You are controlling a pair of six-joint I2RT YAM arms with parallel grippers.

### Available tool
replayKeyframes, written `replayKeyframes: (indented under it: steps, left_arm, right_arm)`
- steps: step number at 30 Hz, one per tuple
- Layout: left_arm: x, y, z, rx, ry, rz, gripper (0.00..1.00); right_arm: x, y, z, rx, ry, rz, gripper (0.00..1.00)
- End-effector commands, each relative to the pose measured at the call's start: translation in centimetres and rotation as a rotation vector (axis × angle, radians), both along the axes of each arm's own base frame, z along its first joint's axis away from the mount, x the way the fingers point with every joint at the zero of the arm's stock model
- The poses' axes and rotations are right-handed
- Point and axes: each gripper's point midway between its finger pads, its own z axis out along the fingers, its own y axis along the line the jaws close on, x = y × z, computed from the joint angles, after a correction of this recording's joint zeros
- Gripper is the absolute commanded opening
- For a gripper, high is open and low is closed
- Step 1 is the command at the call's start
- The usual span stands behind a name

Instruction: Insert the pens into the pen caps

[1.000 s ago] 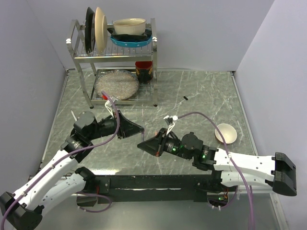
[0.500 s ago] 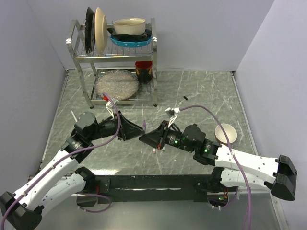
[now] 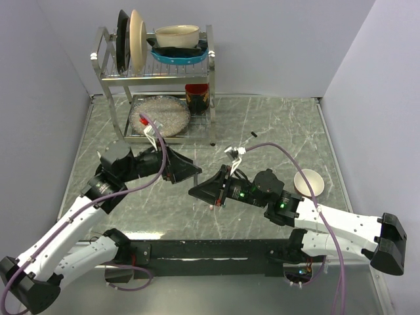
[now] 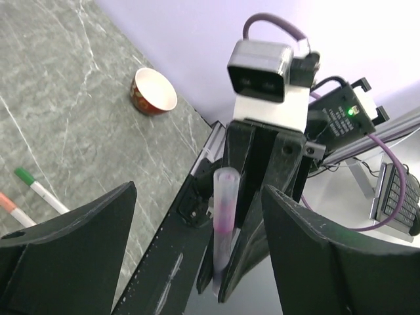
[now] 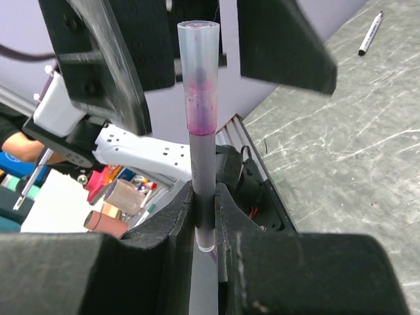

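Observation:
A pen with a whitish barrel (image 5: 203,177) stands upright between my right gripper's (image 5: 205,197) jaws, which are shut on it. A translucent pen cap (image 5: 200,79) tinted pink sits over its upper end. In the left wrist view the same capped pen (image 4: 224,216) shows between the spread fingers of my left gripper (image 4: 198,193), which is open and not touching it. From above, the left gripper (image 3: 190,172) and the right gripper (image 3: 197,191) meet tip to tip at mid-table. A green-tipped pen (image 4: 39,190) and a pink-tipped pen (image 4: 10,207) lie on the table. A black pen (image 5: 371,33) lies farther off.
A metal dish rack (image 3: 157,79) with plates and bowls stands at the back left. A small bowl (image 3: 308,182) sits behind the right arm, and the black pen (image 3: 253,134) lies behind the grippers. Grey walls close in the marble table on three sides.
My left gripper has gone from shut to open, letting go of the cap end of the pen, and has drawn back slightly. The right gripper moved up, still shut on the pen.

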Motion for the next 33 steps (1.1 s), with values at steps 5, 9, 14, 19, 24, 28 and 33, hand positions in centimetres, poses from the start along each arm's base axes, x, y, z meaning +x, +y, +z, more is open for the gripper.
replayKeyframes:
  steps: [5, 9, 14, 19, 24, 28, 33]
  left_arm:
    - [0.9, -0.6, 2.7, -0.016, -0.071, -0.006, 0.73]
    - [0.2, -1.2, 2.7, -0.041, -0.050, -0.069, 0.33]
    - [-1.0, -1.3, 0.3, -0.046, 0.056, -0.117, 0.01]
    - [-1.6, -0.8, -1.1, -0.058, 0.112, -0.093, 0.01]
    - [-2.4, -1.5, -4.3, -0.055, 0.228, -0.135, 0.01]
    - [-3.7, -2.5, -6.2, -0.040, 0.271, -0.171, 0.01]
    - [-5.4, -3.0, -9.1, 0.015, 0.320, -0.201, 0.01]
  right_arm:
    - [-1.4, 0.1, 2.4, 0.066, -0.044, 0.056, 0.00]
    - [-1.2, -0.1, 2.8, 0.076, -0.047, 0.038, 0.00]
    - [1.8, -1.5, 4.6, 0.126, -0.013, -0.101, 0.00]
    - [4.5, -2.6, 7.6, 0.209, -0.050, -0.158, 0.00]
    - [6.2, -2.6, 11.5, 0.252, -0.162, -0.171, 0.00]
    - [7.8, -2.7, 12.3, 0.242, -0.187, -0.204, 0.00]
    - [10.6, -4.2, 13.5, 0.238, -0.209, -0.283, 0.00]
